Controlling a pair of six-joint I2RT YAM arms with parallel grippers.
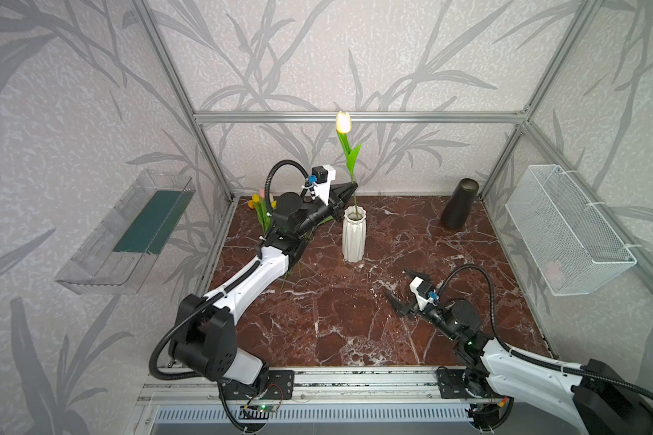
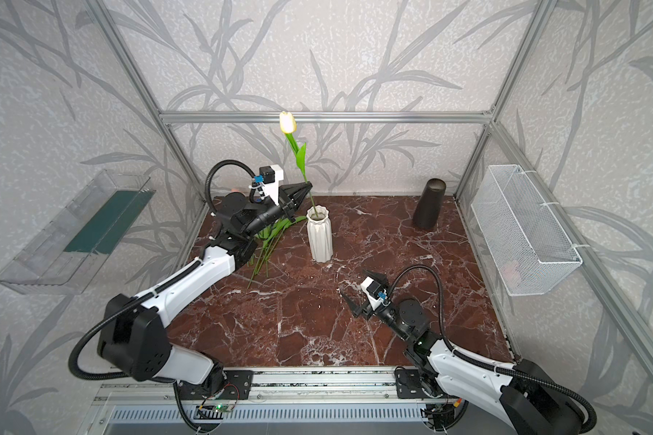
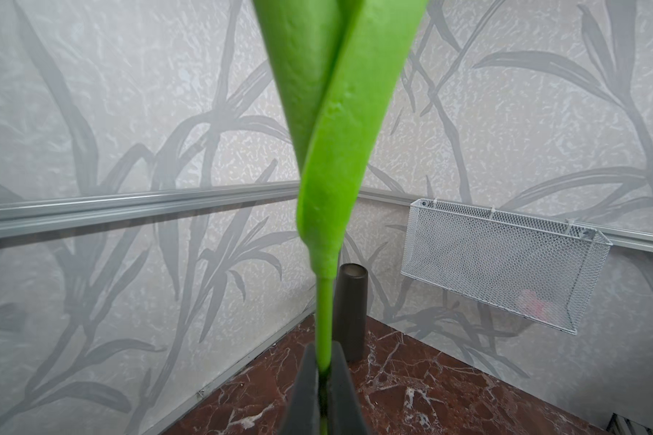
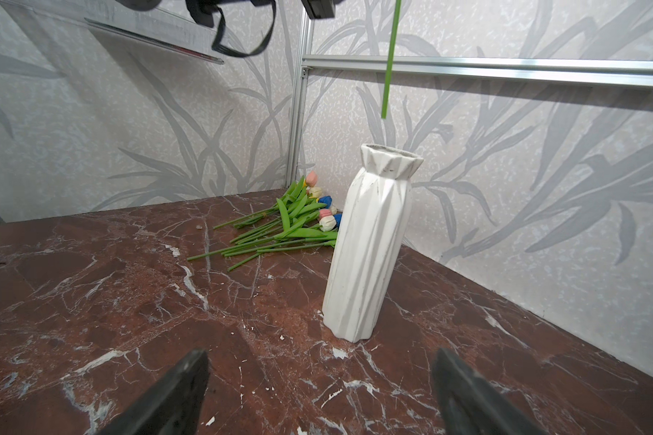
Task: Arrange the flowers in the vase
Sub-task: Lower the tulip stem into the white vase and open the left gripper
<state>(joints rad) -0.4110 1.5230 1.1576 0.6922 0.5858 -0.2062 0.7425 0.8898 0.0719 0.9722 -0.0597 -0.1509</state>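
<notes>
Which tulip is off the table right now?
The cream-headed tulip, held upright by the left gripper above the white vase; the other tulips lie piled on the tabletop.

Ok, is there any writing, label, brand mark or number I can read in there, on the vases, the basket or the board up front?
No text can be read in any view.
white vase: plain, no label.
dark vase: plain, no mark.
wire basket: no tag; the pink thing inside is too blurred to tell.
circuit board at the front rail: any print is too small to read.
</notes>
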